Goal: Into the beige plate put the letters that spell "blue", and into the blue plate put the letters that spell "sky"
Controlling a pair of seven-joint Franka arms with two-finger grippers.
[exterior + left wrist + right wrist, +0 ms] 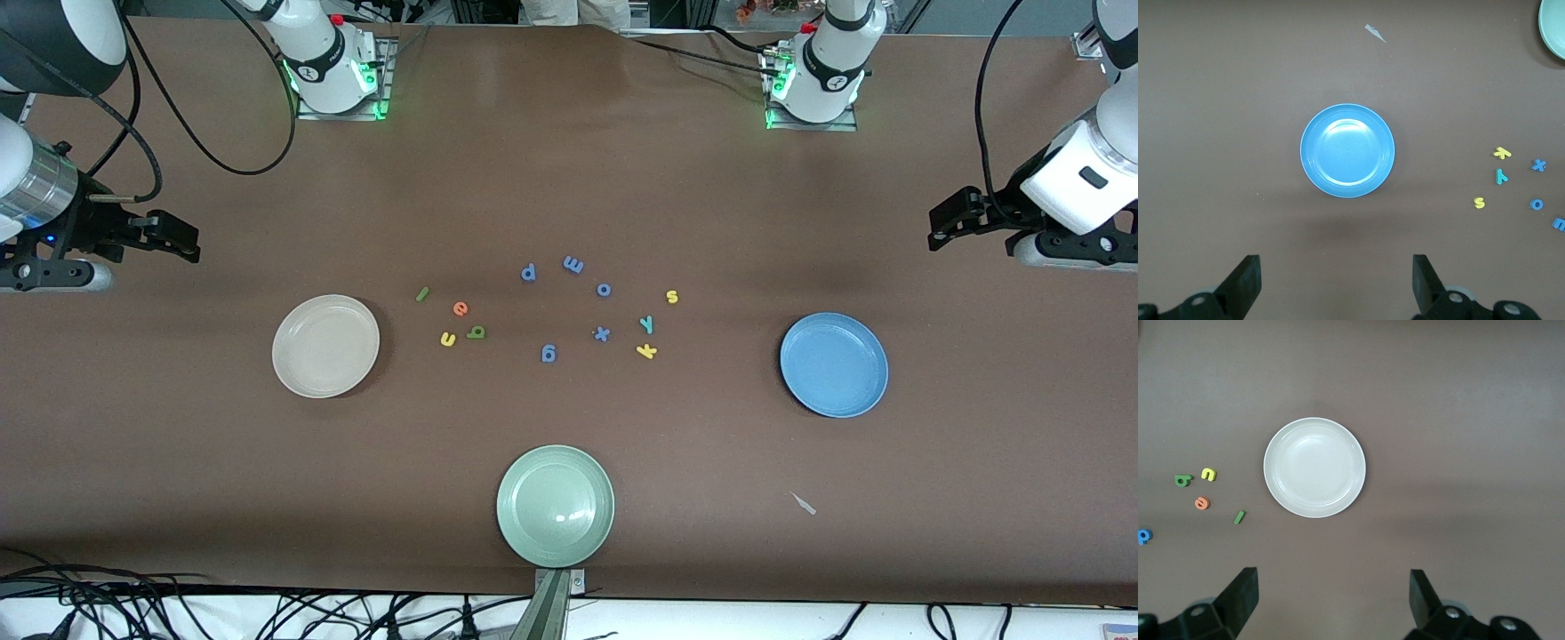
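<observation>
So this was right at the start of the job, nothing sorted yet. Both plates sat empty: the beige plate (pixel 325 346) toward my right arm's end of the table, the blue plate (pixel 834 364) toward my left arm's end.

All the letters were on the bare table between the two plates. The "blue" set was clustered just beside the beige plate: green l (pixel 422 293), orange e (pixel 460 308), yellow u (pixel 447 339) and olive b (pixel 476 332). The "sky" set lay nearer the blue plate: yellow s (pixel 672 297), teal y (pixel 646 324), yellow k (pixel 646 351). The blue decoy letters (pixel 602 333) sat between the two groups.

My right gripper (pixel 1330 597) hung out at its end of the table, fingers spread wide, holding nothing. My left gripper (pixel 1337 280) was the same at its end, fingers apart and empty.

I figured the next move was a reach in and a low, careful pinch on one tiny letter. These are flat and small, so easy to miss or nudge a neighbour, especially u and b lying so close together.
</observation>
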